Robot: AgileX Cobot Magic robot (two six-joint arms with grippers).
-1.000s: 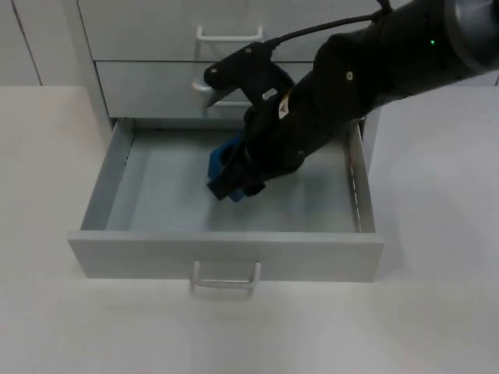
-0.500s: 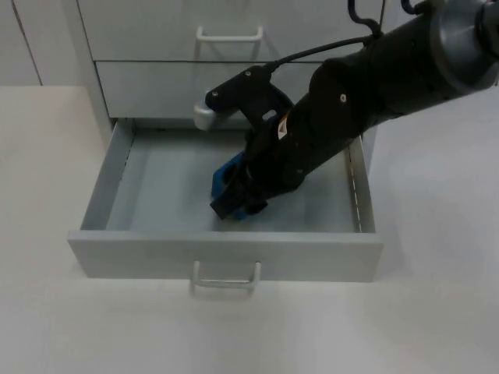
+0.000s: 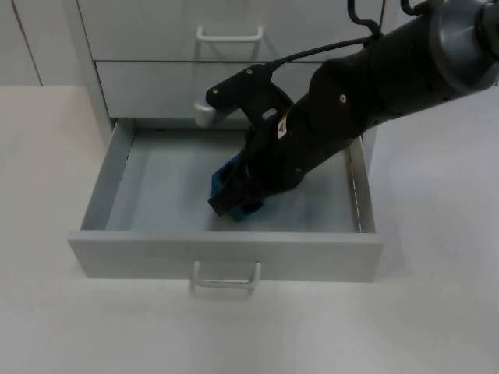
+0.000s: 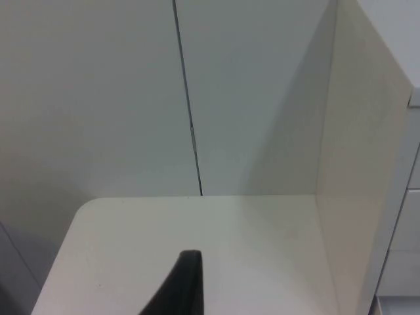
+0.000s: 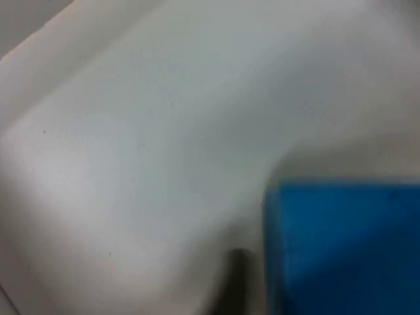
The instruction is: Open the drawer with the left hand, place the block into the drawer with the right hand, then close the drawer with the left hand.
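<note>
The right gripper (image 3: 232, 201) reaches down into the open drawer (image 3: 156, 183), its black fingers opening around the blue block (image 3: 227, 176). The block sits between the fingers, low over the grey drawer floor, roughly midway between the drawer's two side walls and nearer its front panel than its back. Whether the block touches the floor I cannot tell. In the right wrist view the block (image 5: 341, 246) shows as a blue face close above the pale drawer floor (image 5: 144, 144), with a dark shadow just beside its edge.

Below the gripper in the top view, the drawer's front panel carries a looped handle (image 3: 225, 278). Behind the arm, the cabinet (image 3: 156, 47) holds two further drawers, both closed, and the upper one has its own handle (image 3: 229, 34).

The left gripper (image 4: 180, 285) waits well apart from the drawer, one black fingertip above the white table (image 4: 197, 249) facing the grey partition wall (image 4: 98, 98); I cannot tell how wide it stands.
</note>
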